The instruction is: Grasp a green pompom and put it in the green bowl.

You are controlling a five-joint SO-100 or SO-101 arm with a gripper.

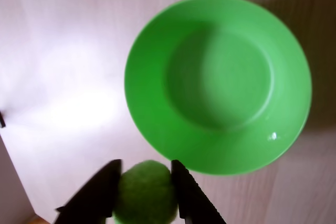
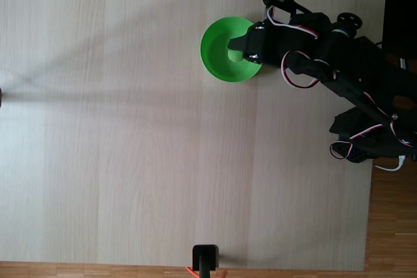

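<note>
Wrist view shows my gripper (image 1: 146,192) squeezed tight on the green pompom (image 1: 145,191), held up in the air over the inside of the green bowl (image 1: 157,129). If I let go now, I think the ball could land in the bowl.

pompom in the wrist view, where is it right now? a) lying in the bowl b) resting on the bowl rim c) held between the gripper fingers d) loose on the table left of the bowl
c: the pompom sits pinched between the two dark fingers of the gripper, over the bowl, whose inside is bare.
</note>
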